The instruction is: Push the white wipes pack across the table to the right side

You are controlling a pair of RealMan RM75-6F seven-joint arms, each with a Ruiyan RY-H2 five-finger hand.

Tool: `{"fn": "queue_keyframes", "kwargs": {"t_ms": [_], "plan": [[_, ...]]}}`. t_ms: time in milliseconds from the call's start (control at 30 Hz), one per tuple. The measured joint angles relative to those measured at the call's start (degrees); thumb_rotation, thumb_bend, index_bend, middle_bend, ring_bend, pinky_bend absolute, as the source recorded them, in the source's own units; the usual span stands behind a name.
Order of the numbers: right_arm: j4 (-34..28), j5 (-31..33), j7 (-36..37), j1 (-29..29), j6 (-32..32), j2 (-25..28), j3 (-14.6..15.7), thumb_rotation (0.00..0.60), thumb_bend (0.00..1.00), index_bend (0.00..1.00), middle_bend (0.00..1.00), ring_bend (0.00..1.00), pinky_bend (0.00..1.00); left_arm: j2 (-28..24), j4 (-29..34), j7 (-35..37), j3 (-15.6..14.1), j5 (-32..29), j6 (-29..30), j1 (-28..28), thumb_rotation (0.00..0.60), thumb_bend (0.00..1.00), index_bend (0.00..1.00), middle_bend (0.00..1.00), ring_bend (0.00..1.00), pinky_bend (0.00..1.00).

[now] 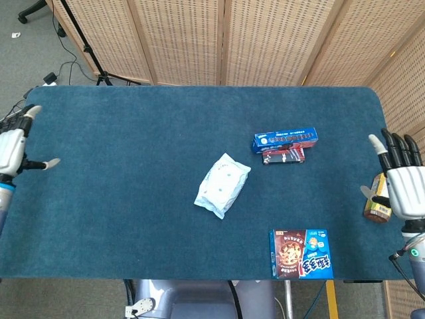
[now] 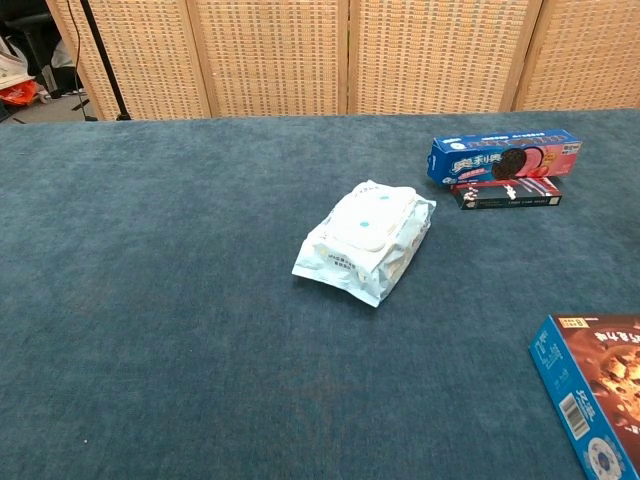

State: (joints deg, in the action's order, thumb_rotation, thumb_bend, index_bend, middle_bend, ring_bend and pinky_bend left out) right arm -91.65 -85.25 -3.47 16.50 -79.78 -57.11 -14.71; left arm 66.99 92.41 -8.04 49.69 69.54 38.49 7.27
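The white wipes pack [image 1: 222, 185] lies near the middle of the blue table, tilted, with a round blue dot on its lid; it is also in the chest view [image 2: 366, 240]. My left hand [image 1: 13, 147] hovers at the table's far left edge, fingers spread, holding nothing. At the far right edge my right hand [image 1: 397, 180] is raised with fingers apart, just in front of a bottle. Both hands are far from the pack. Neither hand appears in the chest view.
A blue cookie box [image 1: 285, 139] sits on a dark red box [image 1: 284, 155] right of the pack. A brown-and-blue snack box [image 1: 300, 253] lies near the front right edge. A tea bottle [image 1: 380, 194] lies on its side at the right edge.
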Motion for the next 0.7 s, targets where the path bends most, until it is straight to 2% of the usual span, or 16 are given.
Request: {"fn": "queue_keyframes", "kwargs": {"t_ms": [33,133,267,300,467,533,700], "plan": [[-0.6,-0.98,-0.07,1.18,1.2,0.7,-0.08,0.6,0.04,0.0,0.0,0.0,0.0,-0.74,0.51,-0.05,-0.96,0.49,2.33,-1.43,0.6,0.0,0.0,0.0,0.0,0.0],[-2.07,-3.63,-0.19,3.98,4.01,2.24,-0.25,0.6,0.24,0.0,0.0,0.0,0.0,-2.95,2.32,-0.09,-4.55,1.83,9.38,-5.43,0.6,0.0,0.0,0.0,0.0,0.0],[-3.58,-6.93,-0.53,7.36,6.94,3.45,-0.32,0.6,0.58,0.02,0.0,0.0,0.0,-5.33,5.16,-0.09,-10.08,2.92,16.59,-9.67,0.6,0.0,0.0,0.0,0.0,0.0],[-3.88,-7.78,-0.55,8.35,7.87,3.61,-0.31,0.6,0.67,0.04,0.0,0.0,0.0,-5.71,5.84,-0.1,-11.27,3.08,17.85,-10.48,0.6,0.0,0.0,0.0,0.0,0.0],[-5.07,-11.02,1.03,15.87,16.61,3.85,-0.25,0.6,0.94,0.1,0.0,0.0,0.0,-8.08,9.2,-0.22,-17.49,4.13,22.64,-12.27,0.6,0.0,0.0,0.0,0.0,0.0],[-5.05,-11.38,1.63,19.44,21.28,3.38,-0.27,0.6,1.0,0.13,0.0,0.0,0.0,-8.77,9.8,-0.07,-18.94,4.25,23.45,-12.06,0.6,0.0,0.0,0.0,0.0,0.0],[-3.9,-10.71,2.1,27.94,31.09,0.14,-0.43,0.6,1.0,0.18,0.01,0.0,0.04,-9.98,9.83,0.94,-21.56,3.23,24.07,-10.13,0.6,0.0,0.0,0.0,0.0,0.0]]}}
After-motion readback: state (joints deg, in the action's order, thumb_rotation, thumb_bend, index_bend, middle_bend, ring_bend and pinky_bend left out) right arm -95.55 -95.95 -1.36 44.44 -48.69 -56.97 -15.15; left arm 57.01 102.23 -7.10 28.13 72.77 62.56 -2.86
